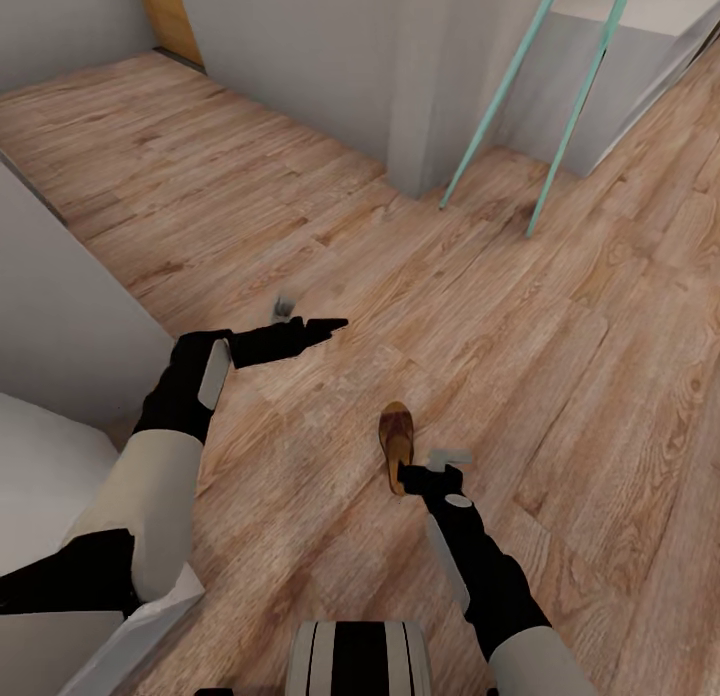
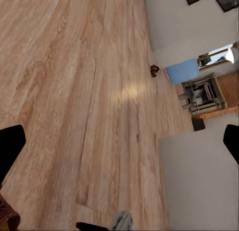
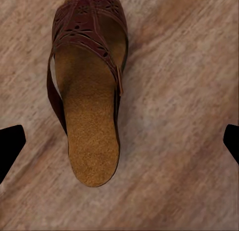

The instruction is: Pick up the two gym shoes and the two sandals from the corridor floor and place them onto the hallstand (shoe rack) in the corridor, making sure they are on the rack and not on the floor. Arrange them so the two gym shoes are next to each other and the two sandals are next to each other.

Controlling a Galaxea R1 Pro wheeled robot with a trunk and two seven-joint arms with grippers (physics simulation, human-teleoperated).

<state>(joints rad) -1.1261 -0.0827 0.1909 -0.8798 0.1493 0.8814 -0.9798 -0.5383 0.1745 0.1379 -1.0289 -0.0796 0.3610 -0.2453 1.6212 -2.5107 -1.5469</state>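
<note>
One brown sandal (image 1: 397, 438) lies flat on the corridor floor (image 1: 520, 316), strap end pointing away from me. My right gripper (image 1: 425, 468) hangs just above its heel end, slightly to the right. In the right wrist view the sandal (image 3: 89, 101) lies under the open right gripper (image 3: 119, 141), closer to one of the fingertips (image 3: 10, 147), with nothing gripped. My left gripper (image 1: 335, 326) reaches forward over bare planks; in the left wrist view the left gripper (image 2: 119, 141) is open and empty. The gym shoes are out of view. A pale unit (image 1: 45, 476) stands lower left; I cannot tell whether it is the hallstand.
A grey wall corner (image 1: 420, 86) and two slanted teal poles (image 1: 500, 91) stand ahead, with a grey wall (image 1: 60, 306) close on the left. In the left wrist view a small dark red-brown thing (image 2: 155, 70) lies far off by a wall, too small to identify.
</note>
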